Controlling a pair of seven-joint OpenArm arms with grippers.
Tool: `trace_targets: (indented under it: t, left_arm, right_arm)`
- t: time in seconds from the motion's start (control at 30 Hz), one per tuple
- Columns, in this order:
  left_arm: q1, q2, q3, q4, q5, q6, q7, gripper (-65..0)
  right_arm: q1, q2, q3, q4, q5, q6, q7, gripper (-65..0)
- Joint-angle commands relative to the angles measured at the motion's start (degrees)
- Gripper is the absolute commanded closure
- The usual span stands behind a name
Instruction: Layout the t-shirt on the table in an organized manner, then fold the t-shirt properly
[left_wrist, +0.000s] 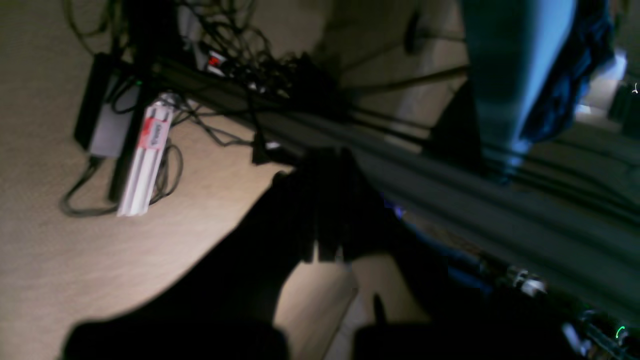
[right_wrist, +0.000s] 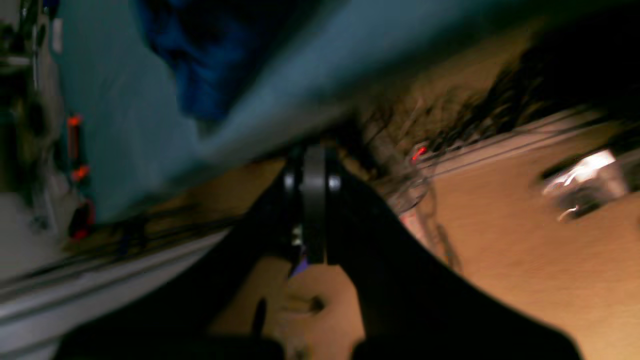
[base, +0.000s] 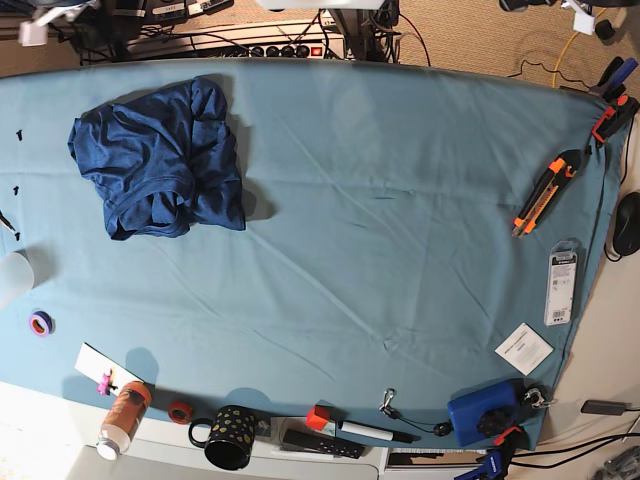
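Observation:
The dark navy t-shirt (base: 160, 160) lies crumpled in a heap at the far left of the table (base: 400, 200), which is spread with teal cloth. Part of an arm shows at the top-left edge of the base view. In the left wrist view my left gripper (left_wrist: 325, 160) is shut on nothing and hangs off the table over the floor; the t-shirt (left_wrist: 575, 75) and the table (left_wrist: 510, 65) are far off at the upper right. My right gripper (right_wrist: 314, 152) is also shut and empty, off the table's edge, with the t-shirt (right_wrist: 200, 55) on the teal table (right_wrist: 115, 125) at the upper left.
An orange utility knife (base: 540, 195), a packaged tool (base: 562, 272) and a white card (base: 523, 348) lie at the table's right. Along the near edge stand a blue box (base: 485, 412), a marker (base: 365, 431), a black mug (base: 230, 437) and a bottle (base: 120, 418). Cables and a power strip (left_wrist: 145, 160) lie on the floor.

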Motion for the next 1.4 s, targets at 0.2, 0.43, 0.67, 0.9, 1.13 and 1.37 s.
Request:
trace_targets:
  t: [0.2,0.43,0.67,0.9,1.13,1.37]
  left_arm:
    - [-5.73,-0.61,-0.37,-8.59,3.96,-0.30,-5.40,0.0]
    - [-9.94,-0.59,-0.37,-14.01,11.45,-0.30,-10.64,0.0]
    - [-10.78,-0.61,3.39,-16.50,25.68,-0.30,-21.38,0.0]
    - [-11.13,-0.61,17.38,-16.65,44.44,-0.30,-39.80,0.0]
    - [-14.27,-0.28,31.17,-16.72,59.41,11.82,-49.92,0.0]
    - [-20.61,1.07,43.89,-16.92,70.14,21.57,-54.58,0.0]
  right_arm:
    - [6.25,3.58,-9.92,-22.12,-2.95,0.34,0.53,0.0]
    - [14.67,5.60,-17.16,-38.86,-12.22,0.34,1.57,0.0]
    - [17.97,6.03,-21.35,-40.00,-26.67,0.34,11.58,0.0]
    - [18.01,8.59,-27.91,-40.02,-43.47,0.34,26.99,0.0]
    - [19.43,9.94,-33.94,-40.02,-59.47,0.34,38.53,0.0]
    - [21.77,9.31,-42.05,-40.09,-70.73,-8.74,48.00,0.0]
